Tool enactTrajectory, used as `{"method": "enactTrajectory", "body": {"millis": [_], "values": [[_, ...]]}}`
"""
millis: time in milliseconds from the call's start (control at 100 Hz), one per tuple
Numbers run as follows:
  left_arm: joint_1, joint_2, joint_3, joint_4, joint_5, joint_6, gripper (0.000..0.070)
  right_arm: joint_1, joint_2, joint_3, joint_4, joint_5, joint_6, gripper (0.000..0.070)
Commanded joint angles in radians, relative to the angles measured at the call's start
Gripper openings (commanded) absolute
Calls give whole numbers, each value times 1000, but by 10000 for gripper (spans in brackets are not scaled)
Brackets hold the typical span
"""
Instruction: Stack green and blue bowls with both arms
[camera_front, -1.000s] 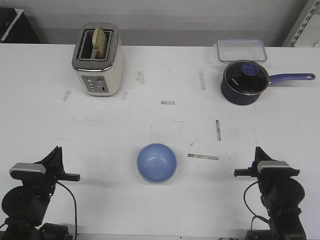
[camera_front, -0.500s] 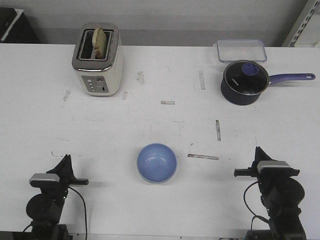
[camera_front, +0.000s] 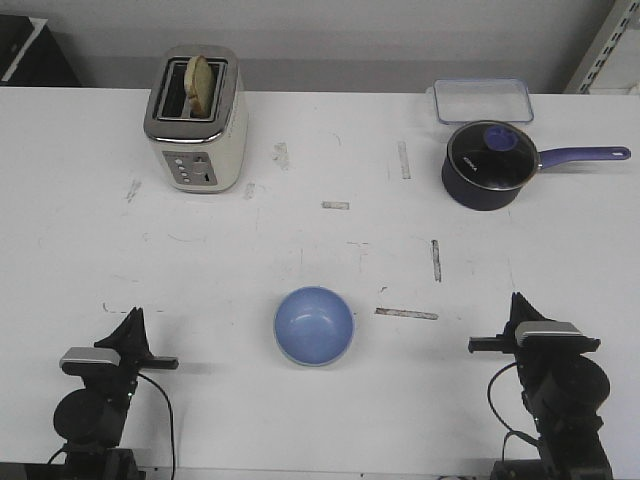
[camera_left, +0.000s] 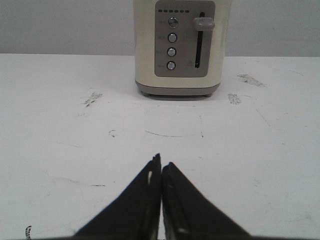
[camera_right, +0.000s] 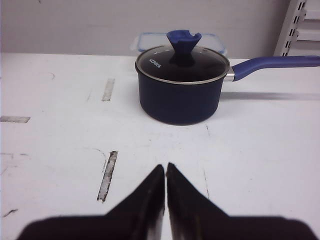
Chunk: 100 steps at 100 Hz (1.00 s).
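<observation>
Seemingly the bowls are already nested — only the blue bowl shows, mid-table between both arms. Left gripper and right gripper sit parked, fingers pressed together, empty — little remains beyond resting.

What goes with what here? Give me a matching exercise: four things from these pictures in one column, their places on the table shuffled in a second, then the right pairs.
Things:
1. toaster
2. blue bowl
3. saucepan
4. clear container

Places (front view):
A. near middle of the table, between the two arms
B. far right, just behind the glass-lidded pan
C. far left, with a slice standing in its slot
D. far right, handle pointing right

Pairs: 1-C, 2-A, 3-D, 4-B
</observation>
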<state>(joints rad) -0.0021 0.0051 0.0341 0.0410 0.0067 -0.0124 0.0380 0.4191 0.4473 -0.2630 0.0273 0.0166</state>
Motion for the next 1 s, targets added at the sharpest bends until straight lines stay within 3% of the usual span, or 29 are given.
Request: {"method": "enactTrajectory", "body": {"millis": [0,490,650,860,990], "values": [[2,-2,-21,12,4,7,2,0,0,5,16,2,12,0],[2,-2,-21,12,4,7,2,0,-1,5,45,2,12,0],[2,-2,-21,12,4,7,2,-18,-29,-8,55,11,-82,0],[2,-2,-21,12,4,7,2,-72,-135,-181,164,9,-79,0],[2,-2,-21,12,4,7,2,-90,-267,-325,230,-3,-31,0]]}}
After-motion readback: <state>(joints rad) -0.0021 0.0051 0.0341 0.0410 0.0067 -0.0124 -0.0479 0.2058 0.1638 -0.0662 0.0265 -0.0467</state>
